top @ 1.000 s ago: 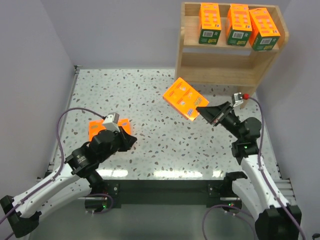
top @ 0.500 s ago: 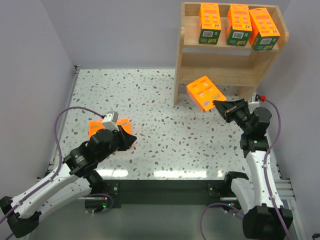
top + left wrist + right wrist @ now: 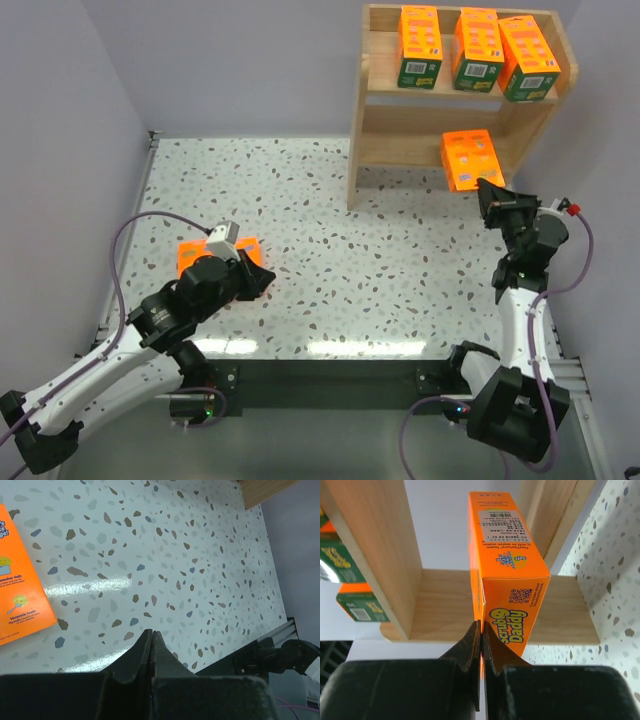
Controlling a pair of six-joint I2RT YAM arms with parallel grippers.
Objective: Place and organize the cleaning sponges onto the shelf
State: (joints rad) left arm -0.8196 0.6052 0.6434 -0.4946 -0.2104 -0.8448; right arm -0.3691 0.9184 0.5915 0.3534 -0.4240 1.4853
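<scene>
The wooden shelf (image 3: 358, 120) stands at the far right of the table. Three orange sponge packs with green ends (image 3: 420, 45) (image 3: 478, 48) (image 3: 528, 57) stand on its upper tier. My right gripper (image 3: 487, 190) is shut on the edge of another orange pack (image 3: 471, 158), held at the right end of the lower tier. In the right wrist view the pack (image 3: 505, 555) sits between the upper and lower tiers. My left gripper (image 3: 258, 280) is shut and empty beside an orange pack (image 3: 188, 255) lying on the table, also seen in the left wrist view (image 3: 20, 580).
The speckled table (image 3: 350, 250) is bounded by grey walls on the left, back and right. The left arm hides part of what lies by the orange pack on the table. A dark rail runs along the near edge (image 3: 330, 365).
My right gripper has carried the orange pack from above the table's middle, right and back, to the shelf's lower tier. The left arm has hardly moved.
</scene>
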